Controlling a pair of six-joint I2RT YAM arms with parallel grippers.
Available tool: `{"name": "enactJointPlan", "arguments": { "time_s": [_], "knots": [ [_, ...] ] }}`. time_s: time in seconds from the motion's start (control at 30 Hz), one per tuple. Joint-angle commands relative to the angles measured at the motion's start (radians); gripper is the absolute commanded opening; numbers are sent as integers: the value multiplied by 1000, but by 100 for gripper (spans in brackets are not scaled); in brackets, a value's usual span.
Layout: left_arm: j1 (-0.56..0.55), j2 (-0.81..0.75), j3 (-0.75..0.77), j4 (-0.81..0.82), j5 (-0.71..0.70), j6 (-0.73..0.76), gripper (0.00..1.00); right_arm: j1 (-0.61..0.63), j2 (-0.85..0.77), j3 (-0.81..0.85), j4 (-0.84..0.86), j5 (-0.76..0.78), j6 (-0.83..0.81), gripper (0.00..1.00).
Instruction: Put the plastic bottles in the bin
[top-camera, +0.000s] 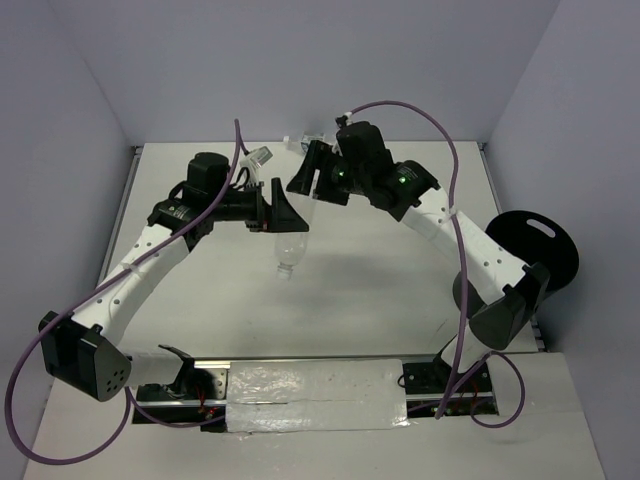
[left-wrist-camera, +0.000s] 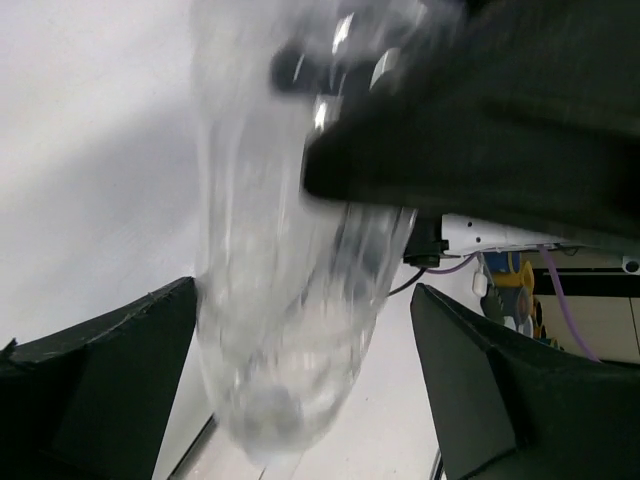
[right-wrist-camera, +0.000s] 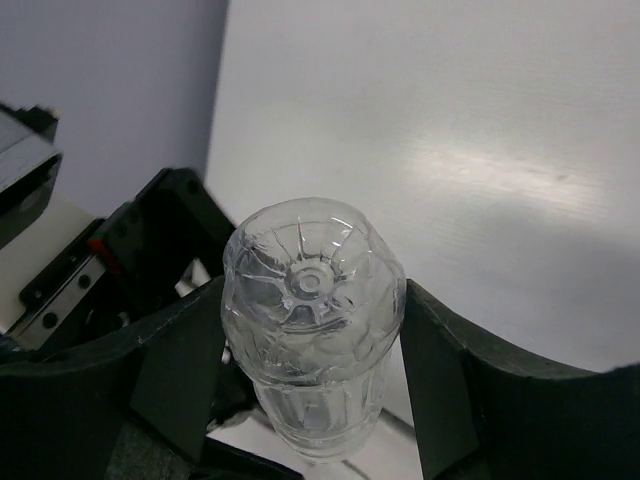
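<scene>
**Q:** Where is the task object, and what holds it?

**A:** A clear crinkled plastic bottle (top-camera: 290, 240) hangs in the air above the white surface (top-camera: 350, 310), cap downward, between the two arms. The right arm's fingers (right-wrist-camera: 470, 400) are clamped on its base end, one on each side. The left arm's fingers (left-wrist-camera: 100, 390) stand apart on either side of its body. They are fully open and do not press on it. The black cylindrical bin (top-camera: 545, 255) stands at the right edge of the surface, well apart from the bottle. It shows from above as a round slotted top, and whether its mouth is open cannot be told.

**Q:** What could go wrong from here?

**A:** Judged from this arrangement, there are three hazards.
1. If one set of fingers lets go before the other grips firmly, the bottle falls to the surface and may roll.
2. The thin wall may buckle under pressure, so that the bottle slips out.
3. If the slotted top is a lid in place, a released bottle would land on it or bounce off rather than go in.
</scene>
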Motion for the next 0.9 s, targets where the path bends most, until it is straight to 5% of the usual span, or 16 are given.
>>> {"name": "enactJointPlan", "arguments": {
  "time_s": [0.0, 0.23, 0.5, 0.63, 0.67, 0.8, 0.87],
  "knots": [
    [-6, -43, 44, -49, -3, 47, 99, 6, -15, 104, -106, 296, -67, 47],
    [3, -115, 147, -203, -104, 165, 99, -43, -69, 210, -356, 802, -179, 46],
    [32, -120, 152, -231, -290, 162, 99, -190, -389, 174, -322, 1246, -438, 46],
    [38, -103, 120, -202, -270, 131, 99, -220, -645, -47, 26, 1449, -708, 45],
    [40, -98, 115, -188, -266, 128, 99, -220, -687, -107, 127, 1519, -894, 45],
    [40, -74, 110, -166, -253, 114, 99, -244, -862, -433, 937, 1575, -1421, 46],
    [40, -64, 109, -157, -249, 107, 99, -279, -891, -511, 946, 1572, -1430, 46]
  ]
}}
